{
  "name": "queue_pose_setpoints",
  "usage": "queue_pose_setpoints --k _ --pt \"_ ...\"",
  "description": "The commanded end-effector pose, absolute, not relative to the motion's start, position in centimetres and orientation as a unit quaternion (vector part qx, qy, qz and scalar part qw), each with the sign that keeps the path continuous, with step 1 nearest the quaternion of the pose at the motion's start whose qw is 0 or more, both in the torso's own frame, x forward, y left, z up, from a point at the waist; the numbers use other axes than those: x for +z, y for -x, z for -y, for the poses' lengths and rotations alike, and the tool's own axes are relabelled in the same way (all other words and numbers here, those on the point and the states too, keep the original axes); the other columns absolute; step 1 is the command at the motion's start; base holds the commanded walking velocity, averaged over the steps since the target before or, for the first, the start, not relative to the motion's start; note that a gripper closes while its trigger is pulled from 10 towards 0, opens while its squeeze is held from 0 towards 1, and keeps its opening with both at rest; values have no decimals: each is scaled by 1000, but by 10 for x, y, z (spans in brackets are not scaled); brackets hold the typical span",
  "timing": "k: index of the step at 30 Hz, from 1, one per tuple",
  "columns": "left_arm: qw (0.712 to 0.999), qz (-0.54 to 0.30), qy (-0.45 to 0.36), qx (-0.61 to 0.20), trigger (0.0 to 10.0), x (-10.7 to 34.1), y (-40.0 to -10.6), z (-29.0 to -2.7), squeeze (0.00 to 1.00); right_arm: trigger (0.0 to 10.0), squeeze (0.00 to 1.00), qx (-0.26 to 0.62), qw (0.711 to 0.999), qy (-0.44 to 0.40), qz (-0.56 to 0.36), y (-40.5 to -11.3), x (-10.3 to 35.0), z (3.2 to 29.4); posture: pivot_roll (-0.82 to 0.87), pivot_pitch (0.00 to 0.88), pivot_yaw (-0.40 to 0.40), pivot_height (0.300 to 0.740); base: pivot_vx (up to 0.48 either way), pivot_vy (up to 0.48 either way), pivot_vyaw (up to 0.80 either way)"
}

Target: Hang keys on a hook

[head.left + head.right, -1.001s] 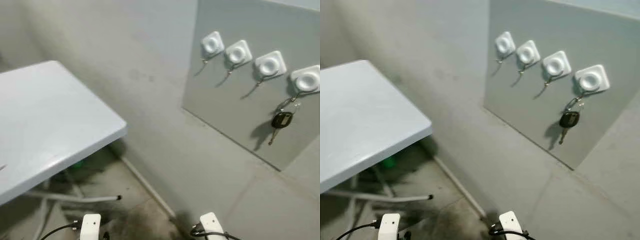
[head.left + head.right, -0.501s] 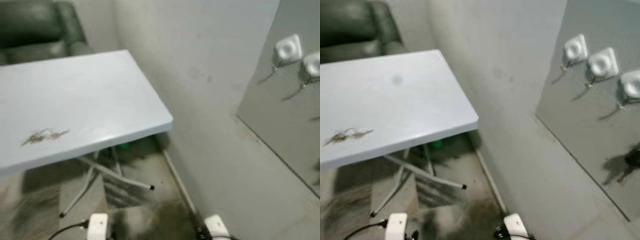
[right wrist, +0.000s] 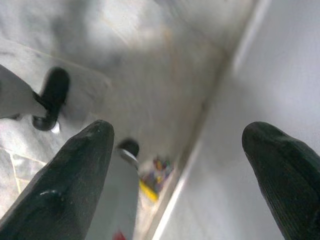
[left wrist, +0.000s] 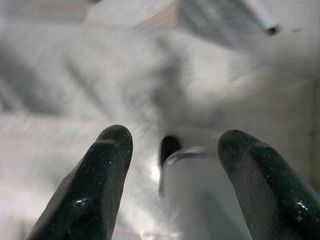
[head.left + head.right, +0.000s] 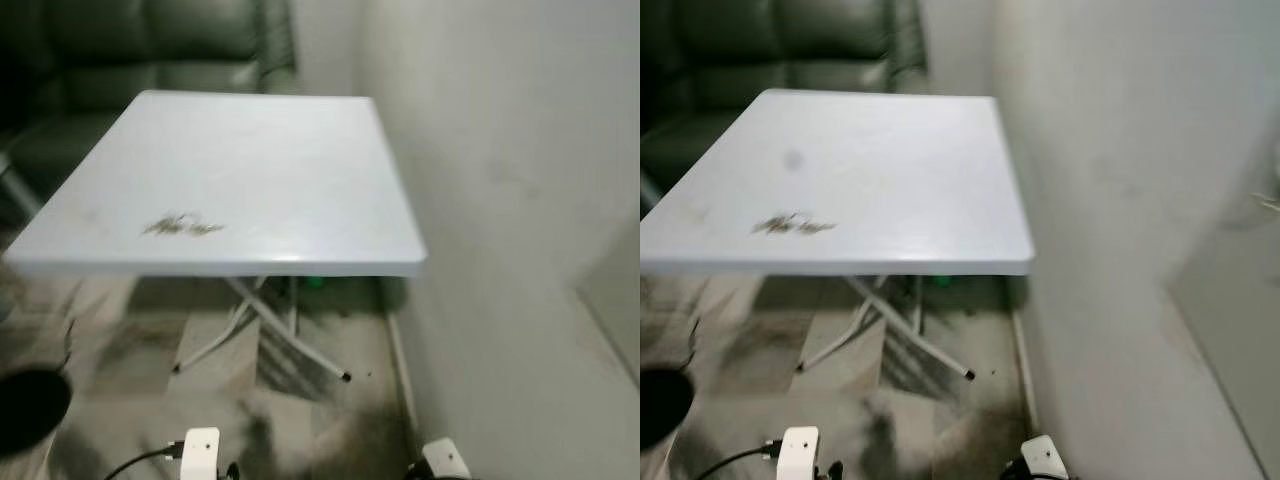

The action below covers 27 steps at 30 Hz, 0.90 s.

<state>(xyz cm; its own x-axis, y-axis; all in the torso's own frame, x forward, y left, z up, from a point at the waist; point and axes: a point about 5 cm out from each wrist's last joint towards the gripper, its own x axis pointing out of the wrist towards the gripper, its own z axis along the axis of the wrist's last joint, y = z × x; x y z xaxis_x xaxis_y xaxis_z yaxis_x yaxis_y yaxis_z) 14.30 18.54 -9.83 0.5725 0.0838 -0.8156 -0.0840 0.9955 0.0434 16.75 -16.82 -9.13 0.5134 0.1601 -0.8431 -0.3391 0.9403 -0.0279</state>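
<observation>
Nearest the camera, both arms are hanging low over the tiled floor (image 5: 130, 340): the left gripper (image 4: 172, 185) is pointing down at blurred tiles with its two black fingers (image 4: 95, 185) spread apart and nothing between them, and the right gripper (image 3: 185, 175) is likewise hanging with its fingers (image 3: 60, 195) wide apart and empty, beside the line where the floor is meeting the wall (image 5: 500, 150). The white wrist housings of the two arms are showing at the lower edge of the head views. Beyond them, crossed metal legs (image 5: 265, 325) are standing on the floor under a pale folding table, and a small green object (image 5: 315, 283) is lying in the shade beneath it. On the tabletop (image 5: 260, 170), a bunch of keys (image 5: 182, 226) is lying flat toward the near left part of the surface, well apart from both grippers. The table's right edge is running close along the grey wall. Farthest back, a dark green sofa (image 5: 150, 40) is standing behind the table.
</observation>
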Motion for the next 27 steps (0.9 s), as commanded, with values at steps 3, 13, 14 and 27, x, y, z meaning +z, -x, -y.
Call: queue_pose_setpoints --k 3,13,14,27 --pt "889 -454 22 52 10000 -97 -147 -182 0 10000 0 143 861 93 -479 -161 -94 169 -44 0 -36 740 0 0 800" --pt "888 -456 26 56 10000 -98 -146 -183 0 10000 0 130 868 69 -475 -162 -93 170 -44 0 -36 740 0 0 160" --pt "888 -456 26 56 10000 -98 -146 -183 0 10000 0 130 868 69 -475 -162 -93 170 -44 0 -36 740 0 0 0" --pt "888 -456 29 55 10000 -97 -146 -184 0 10000 0 128 869 64 -474 -162 -93 171 -44 0 -35 740 0 288 0"
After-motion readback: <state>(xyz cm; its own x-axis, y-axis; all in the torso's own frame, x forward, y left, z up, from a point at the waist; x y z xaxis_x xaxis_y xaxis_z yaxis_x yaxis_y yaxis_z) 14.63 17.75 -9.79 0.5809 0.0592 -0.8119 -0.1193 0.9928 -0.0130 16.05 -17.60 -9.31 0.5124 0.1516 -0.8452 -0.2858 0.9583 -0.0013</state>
